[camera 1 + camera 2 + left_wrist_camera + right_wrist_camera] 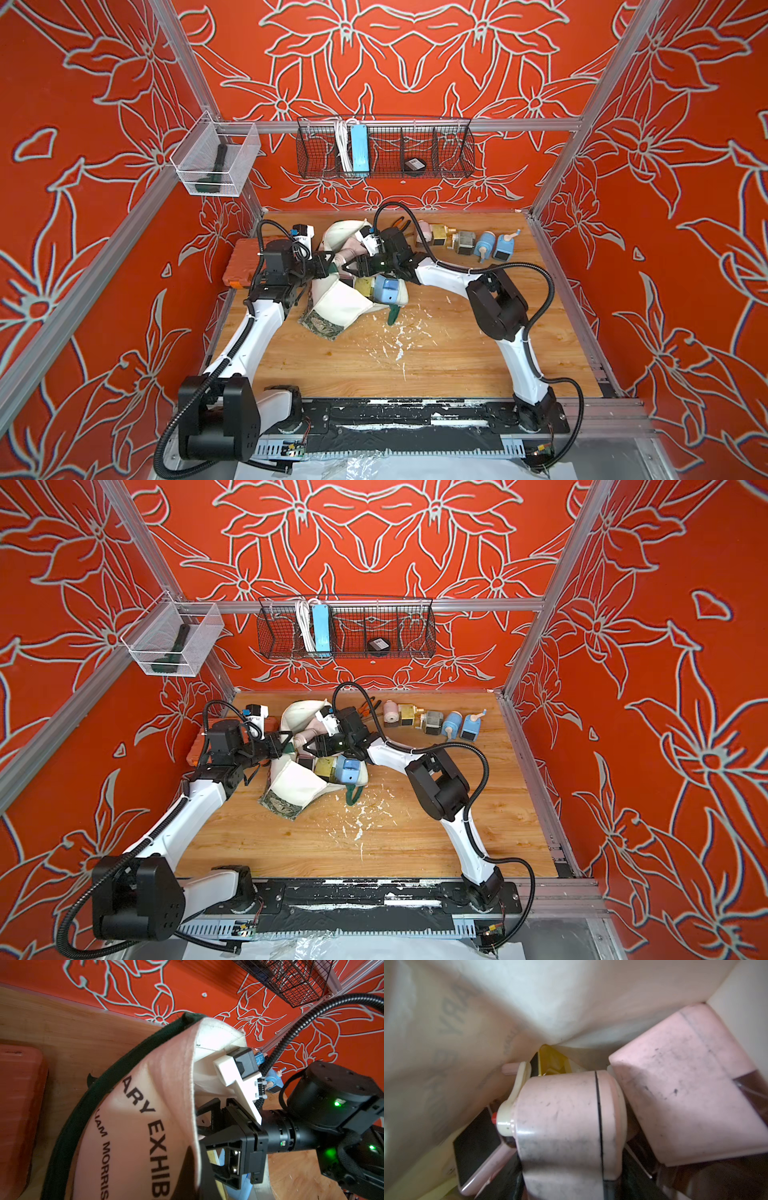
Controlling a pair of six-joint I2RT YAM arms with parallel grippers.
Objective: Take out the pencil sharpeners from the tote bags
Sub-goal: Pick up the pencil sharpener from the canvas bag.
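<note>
Pencil sharpeners [464, 242]: five out along the far edge of the worktop [457, 357], more inside the tote bag [338, 301], left pincer [328, 264] clamped on its cloth, right pincer [358, 266] in its mouth, whether gripping I cannot tell

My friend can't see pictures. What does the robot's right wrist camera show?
A scuffed pink pencil sharpener with a cream crank handle fills the view, very close, inside a cream tote bag. A second pink sharpener sits right beside it, and a yellow one peeks out deeper in the bag.
</note>
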